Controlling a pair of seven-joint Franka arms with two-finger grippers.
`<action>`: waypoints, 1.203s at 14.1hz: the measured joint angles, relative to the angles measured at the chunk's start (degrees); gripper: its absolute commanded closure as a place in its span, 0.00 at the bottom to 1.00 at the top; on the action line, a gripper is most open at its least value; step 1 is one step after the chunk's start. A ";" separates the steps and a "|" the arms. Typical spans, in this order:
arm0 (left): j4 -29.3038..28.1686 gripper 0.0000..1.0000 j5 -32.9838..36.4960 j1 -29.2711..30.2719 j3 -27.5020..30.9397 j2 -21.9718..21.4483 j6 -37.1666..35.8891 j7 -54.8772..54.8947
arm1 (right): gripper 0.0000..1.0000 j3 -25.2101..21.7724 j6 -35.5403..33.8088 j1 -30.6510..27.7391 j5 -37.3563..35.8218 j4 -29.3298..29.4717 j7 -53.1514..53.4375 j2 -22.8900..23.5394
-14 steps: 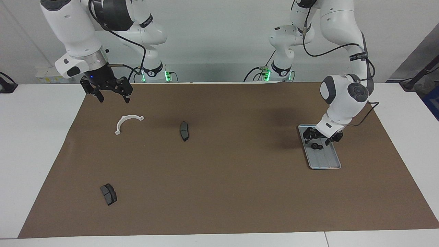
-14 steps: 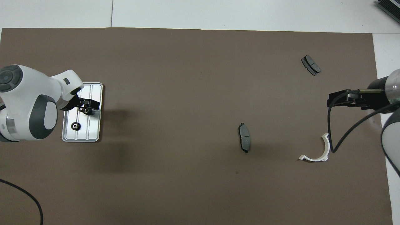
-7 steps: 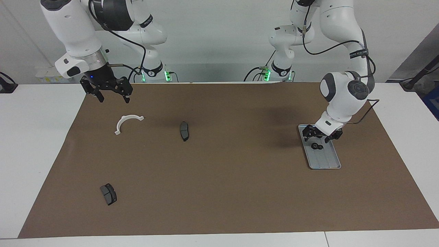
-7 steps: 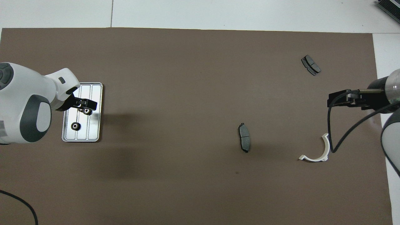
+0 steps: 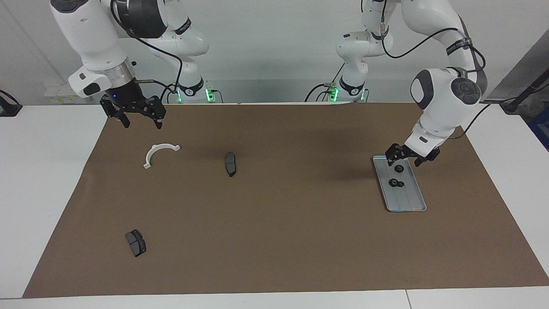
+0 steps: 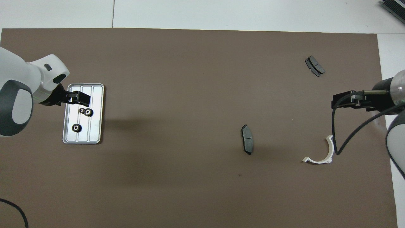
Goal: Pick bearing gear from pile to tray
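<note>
- Left gripper [image 5: 411, 158] hangs over the end of the tray [image 5: 409, 201] away from the robots, fingers spread apart, nothing held.
- Bearing gears [image 6: 86, 111] lie in the tray; another gear [image 6: 76, 127] lies nearer the robots in the same tray.
- Right gripper [image 5: 137, 116] waits raised, well apart from the tray toward the right arm's end, fingers spread, empty.
- White bracket [image 5: 158, 153] and two dark pads [image 5: 230, 163] [image 5: 136, 242] sit on the mat, well apart from the tray.

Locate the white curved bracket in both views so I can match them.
Facing view: the white curved bracket lies on the brown mat, below the right gripper.
Overhead view: the bracket lies near the mat's edge at the right arm's end.
Shared landmark: the dark grey brake pad beside it.
</note>
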 measured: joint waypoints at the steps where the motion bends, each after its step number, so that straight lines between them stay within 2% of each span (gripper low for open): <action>1: 1.31 0.00 0.00 -0.30 -0.05 -0.15 -1.19 -0.23 | 0.00 0.00 0.00 0.00 0.00 0.00 0.00 0.00; 4: 3.86 0.00 0.00 -0.57 -0.05 -1.38 -3.26 -0.34 | 0.00 0.00 0.00 0.00 0.00 0.01 0.00 0.00; 17: 3.90 0.00 0.00 -0.61 -0.01 -2.09 -3.26 -0.34 | 0.00 -0.01 0.00 0.00 -1.03 0.95 0.00 -0.01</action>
